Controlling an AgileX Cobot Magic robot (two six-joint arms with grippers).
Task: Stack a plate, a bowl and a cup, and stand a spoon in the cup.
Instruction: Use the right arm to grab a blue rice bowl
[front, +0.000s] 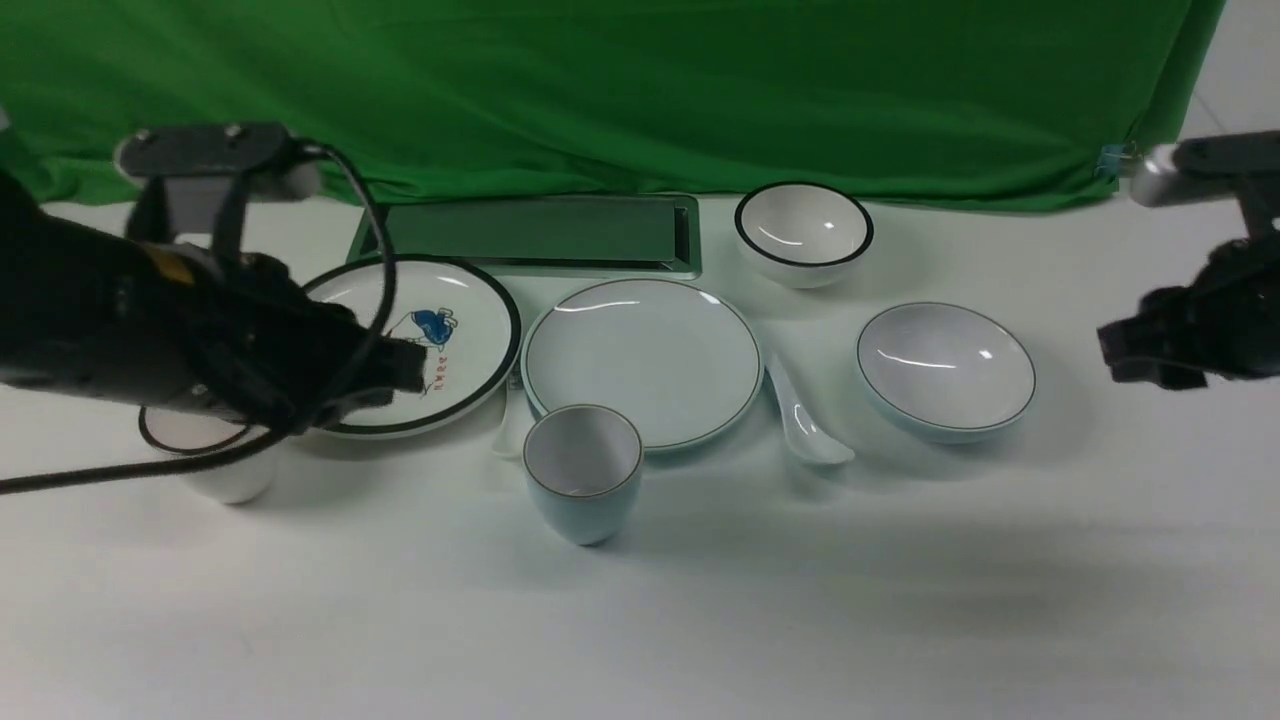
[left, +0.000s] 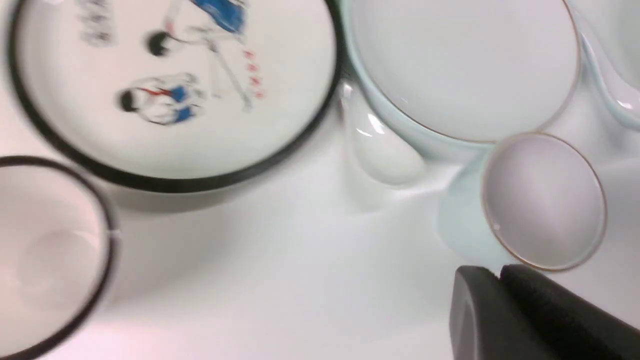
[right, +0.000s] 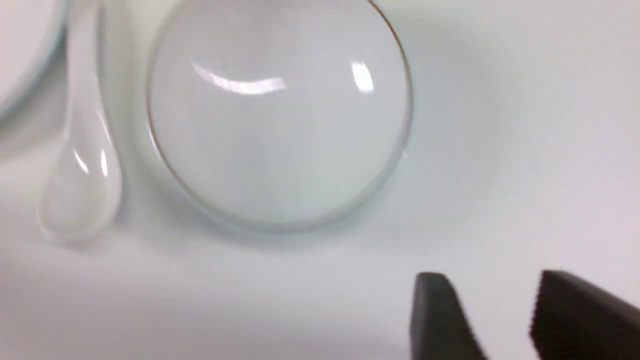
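Across the top of the frame, a rumpled green cloth (front: 640, 95) hangs behind a smooth white table (front: 640, 640), its glossy top showing soft shadows; a pale surface (front: 1240, 70) shows at upper right, near a small bluish clip (front: 1113, 160) at the cloth's edge. A green tray (front: 540, 232) lies at upper center, behind the plates. At center rests the pale blue-green plate (front: 643, 362), bare, with the small pale blue cup (front: 583, 470) upright just in front. One spoon (front: 812, 435) lies right of the plate, another spoon (front: 515, 425) at its left; which one is wanted, we cannot tell. Right of center sits the wide pale blue bowl (front: 946, 368), empty. A black-rimmed bowl (front: 804, 235) stands at upper center-right, a cartoon plate (front: 470, 345) left of center and a dark-rimmed cup (front: 232, 478) at left, partly behind the left arm (front: 130, 320). Above the table, the left hand (left: 492, 274) has its fingertips together; the right hand (right: 487, 280), at the frame's right, has them apart, holding nothing.
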